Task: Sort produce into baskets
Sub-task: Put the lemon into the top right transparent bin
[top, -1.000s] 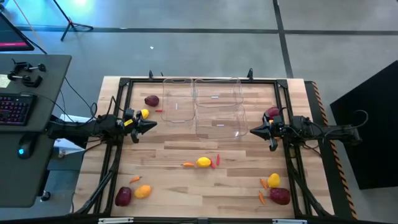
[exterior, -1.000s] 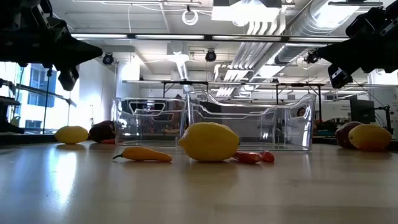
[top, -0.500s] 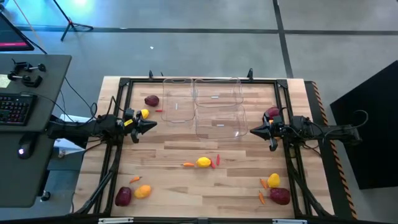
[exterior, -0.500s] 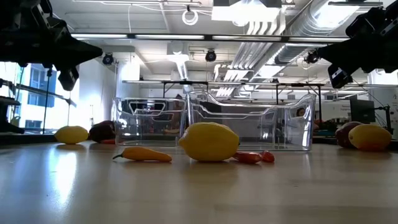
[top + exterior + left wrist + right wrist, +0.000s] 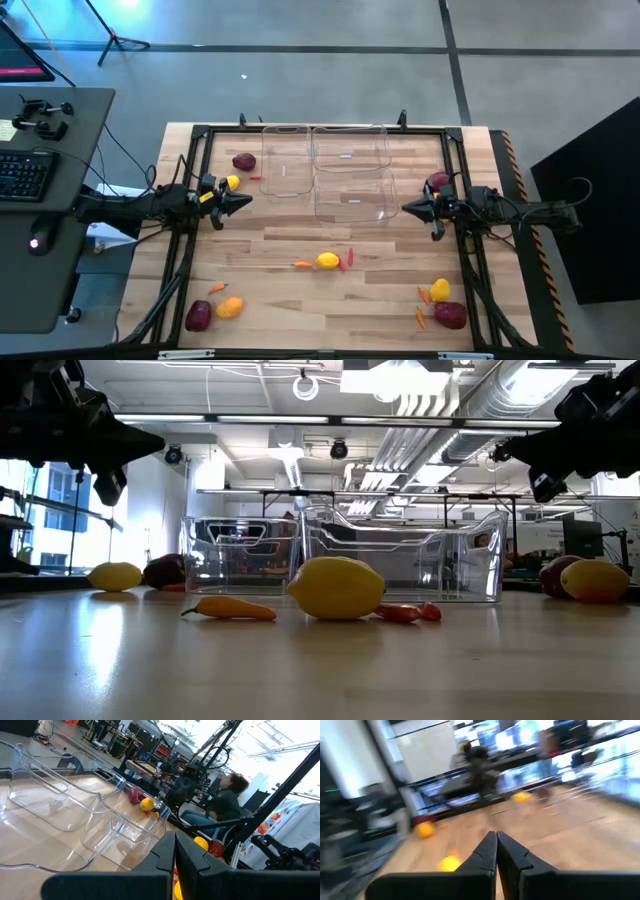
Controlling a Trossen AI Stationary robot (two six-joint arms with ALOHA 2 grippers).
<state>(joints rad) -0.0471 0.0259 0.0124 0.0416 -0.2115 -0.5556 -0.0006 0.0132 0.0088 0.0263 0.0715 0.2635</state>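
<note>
Both my grippers, left gripper [image 5: 243, 201] and right gripper [image 5: 407, 209], hang pinched closed and empty either side of the baskets [image 5: 325, 170]; the yellow fruit [image 5: 327, 261] lies well apart.

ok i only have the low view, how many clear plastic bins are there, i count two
observer: three. From above, one clear rectangular plastic bin stands back left, a second clear bin beside it on its right, and a third clear bin in front of the second.
operator: anything in them
observer: no, the high view shows all three empty.
operator: grippers open or shut
observer: both shut and holding nothing; the wrist views show the fingers pressed together. The left gripper is left of the bins, the right gripper to their right.
</note>
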